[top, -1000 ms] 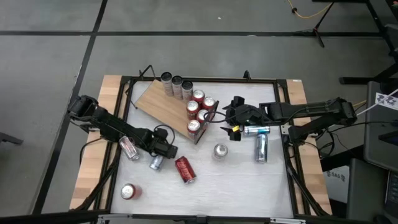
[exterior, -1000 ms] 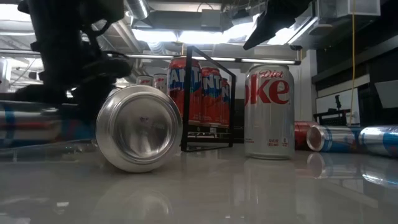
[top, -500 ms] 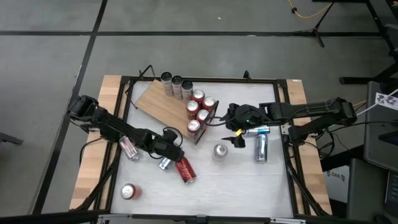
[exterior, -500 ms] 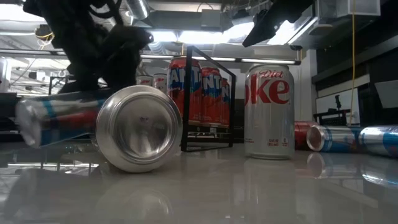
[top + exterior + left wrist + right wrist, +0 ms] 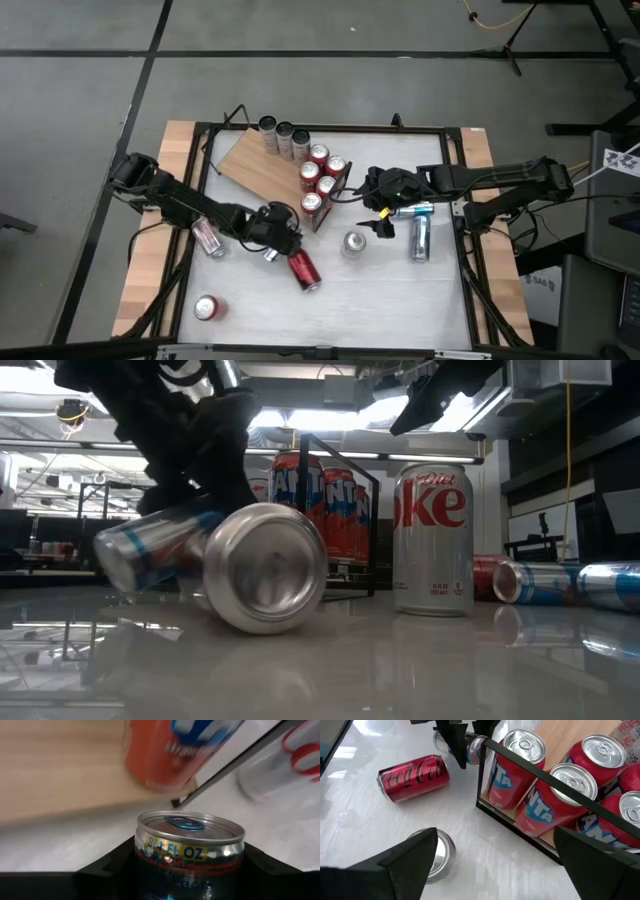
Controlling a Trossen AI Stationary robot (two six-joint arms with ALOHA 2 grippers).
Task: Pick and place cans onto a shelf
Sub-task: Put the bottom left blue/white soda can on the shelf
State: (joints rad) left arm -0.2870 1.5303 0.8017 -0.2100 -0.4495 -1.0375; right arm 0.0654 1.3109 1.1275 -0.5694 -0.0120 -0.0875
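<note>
My left gripper (image 5: 278, 243) is shut on a slim blue-and-silver can (image 5: 190, 840), just near of the shelf's black-framed end. The shelf (image 5: 262, 165), a light-brown board, carries three slim silver cans (image 5: 284, 131) and several red cans (image 5: 320, 178), all upright. My right gripper (image 5: 382, 222) is open and empty above the table, right of the shelf and over an upright silver Diet Coke can (image 5: 353, 243). A red can (image 5: 303, 270) lies on its side next to the held can. My left gripper pinches the slim can's side wall (image 5: 145, 852) between its two fingers, below the top rim. The fingers lie across the can, and its top end sticks out past them. In the low view the can (image 5: 150, 550) is tilted and looks clear of the table.
Two blue-and-silver cans (image 5: 412, 209) (image 5: 420, 240) lie on their sides at the right. One can (image 5: 207, 238) lies at the left and a red can (image 5: 207, 307) stands near the front left. A black frame (image 5: 330, 128) borders the tabletop.
My left gripper has gone toward the table's right edge and the shelf, lifting the slim can off the table and tipping it. The lying red can has been nudged a little to the right and turned. My right gripper has shifted slightly toward the near edge.
</note>
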